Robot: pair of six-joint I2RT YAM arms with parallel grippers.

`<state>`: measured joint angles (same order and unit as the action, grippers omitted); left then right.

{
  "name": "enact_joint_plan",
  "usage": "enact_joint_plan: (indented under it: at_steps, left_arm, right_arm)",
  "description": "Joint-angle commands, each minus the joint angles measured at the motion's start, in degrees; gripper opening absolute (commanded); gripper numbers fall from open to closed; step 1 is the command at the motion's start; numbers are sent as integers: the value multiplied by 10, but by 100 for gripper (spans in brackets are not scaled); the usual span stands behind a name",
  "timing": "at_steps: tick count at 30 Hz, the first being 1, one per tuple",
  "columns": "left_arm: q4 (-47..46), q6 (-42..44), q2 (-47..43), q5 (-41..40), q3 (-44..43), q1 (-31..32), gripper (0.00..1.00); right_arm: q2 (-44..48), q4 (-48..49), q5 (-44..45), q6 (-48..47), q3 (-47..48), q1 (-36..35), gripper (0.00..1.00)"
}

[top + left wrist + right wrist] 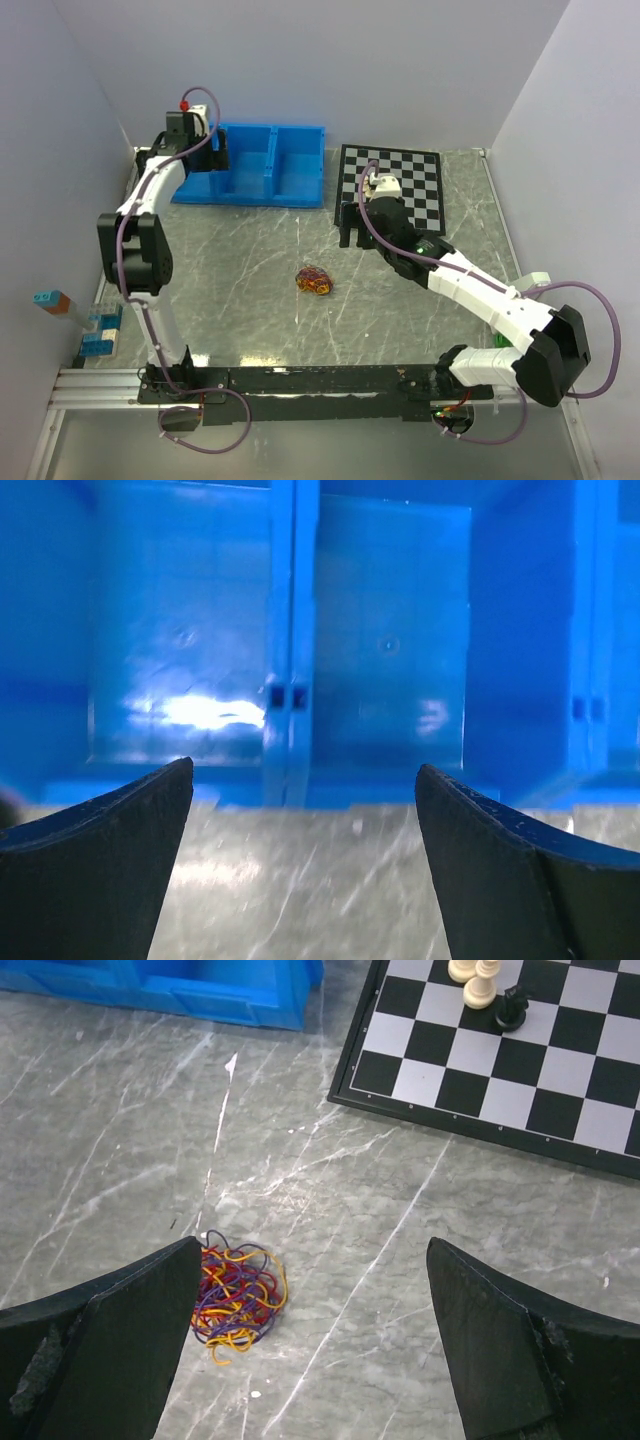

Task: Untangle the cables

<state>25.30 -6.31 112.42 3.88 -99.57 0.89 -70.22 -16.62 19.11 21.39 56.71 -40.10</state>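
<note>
While the cables (315,281) are bunched in a knot on the desk (230,260), well apart from the blue bin (270,165), the left tool (214,150) and right tool (352,232) are held spread and empty. If pulled hard, the knot could be tightened.

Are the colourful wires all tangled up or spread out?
Tangled up. The cables lie in one little ball, their colours looped through each other.

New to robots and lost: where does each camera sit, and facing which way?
Top: above and behind, looking down at the table; left arm, right arm show.
Left wrist: faces the blue bin; open left gripper shows.
Right wrist: looks down at cables, chessboard; open right gripper shows.
Top and right wrist share the cables.
</note>
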Motion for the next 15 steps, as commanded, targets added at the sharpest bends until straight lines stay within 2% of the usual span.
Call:
enact_joint_plan:
  at_steps: [1, 5, 7, 9, 11, 15]
  left_arm:
    - [-42, -12, 44, -37, -41, 17, 97]
    - [-87, 0, 77, -77, -37, 25, 99]
    - [-97, 3, 92, -84, -38, 25, 88]
    - [-102, 2, 104, -90, -37, 25, 66]
    - [-106, 9, 115, -92, -34, 27, 49]
    - [-126, 21, 106, -104, -2, 33, 33]
  right_arm:
    - [4, 20, 0, 3, 3, -2, 100]
    - [-1, 22, 0, 0, 6, -2, 100]
    - [-2, 29, -4, -5, 0, -2, 99]
    - [-4, 38, 0, -6, -8, -2, 99]
    - [-9, 49, 1, -7, -15, -2, 99]
    - [-33, 43, 11, -6, -2, -1, 98]
